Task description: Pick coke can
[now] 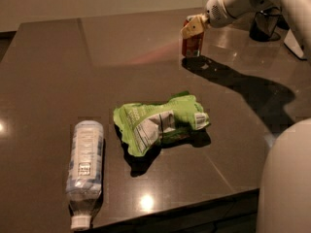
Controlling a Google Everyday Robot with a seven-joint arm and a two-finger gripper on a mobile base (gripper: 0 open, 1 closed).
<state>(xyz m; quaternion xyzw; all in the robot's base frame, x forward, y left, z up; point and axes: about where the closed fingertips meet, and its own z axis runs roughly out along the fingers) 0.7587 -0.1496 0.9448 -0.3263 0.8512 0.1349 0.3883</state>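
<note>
The coke can (192, 45) is a small red can. It stands upright on the dark table (146, 57) at the back, a little right of centre. My gripper (193, 28) is at the can's top, at the end of the white arm (233, 4) that reaches in from the upper right. It covers the can's rim. I cannot tell from this view whether it holds the can.
A crumpled green chip bag (160, 123) lies mid-table. A clear plastic water bottle (86, 166) lies on its side near the front left edge. A dark object (265, 25) stands at the back right. My white body (286, 178) fills the lower right corner.
</note>
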